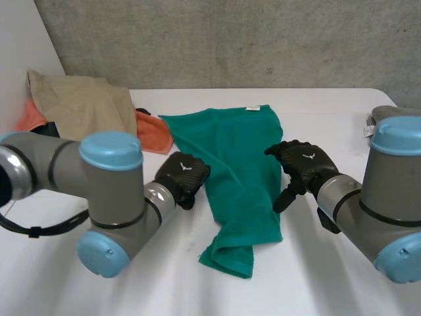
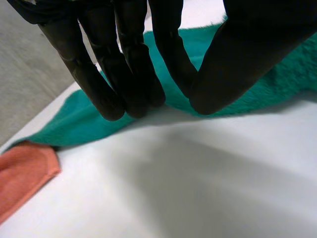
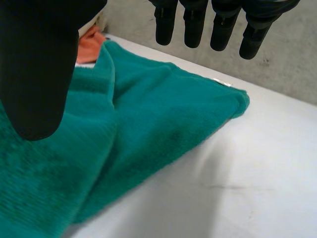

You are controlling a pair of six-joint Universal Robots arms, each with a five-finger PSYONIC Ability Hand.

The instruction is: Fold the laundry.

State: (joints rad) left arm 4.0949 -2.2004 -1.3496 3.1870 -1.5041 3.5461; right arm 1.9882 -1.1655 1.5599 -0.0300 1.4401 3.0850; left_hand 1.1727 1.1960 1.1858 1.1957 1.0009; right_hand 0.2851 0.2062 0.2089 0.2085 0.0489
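Note:
A green towel [image 1: 243,164] lies rumpled on the middle of the white table [image 1: 329,112], flat at the far end and bunched into a narrow fold at the near end. My left hand [image 1: 184,174] is at the towel's left edge. In the left wrist view its fingers [image 2: 129,64] and thumb close together on that edge of the towel [image 2: 74,124], which is raised slightly off the table. My right hand [image 1: 302,163] hovers at the towel's right edge, fingers [image 3: 220,25] straight and thumb spread wide, over the towel [image 3: 148,114] and holding nothing.
An orange cloth [image 1: 154,131] lies just left of the towel, partly under a beige garment [image 1: 82,102] at the table's far left. It also appears beside my left hand [image 2: 20,173]. A grey cloth [image 1: 381,115] sits at the far right edge.

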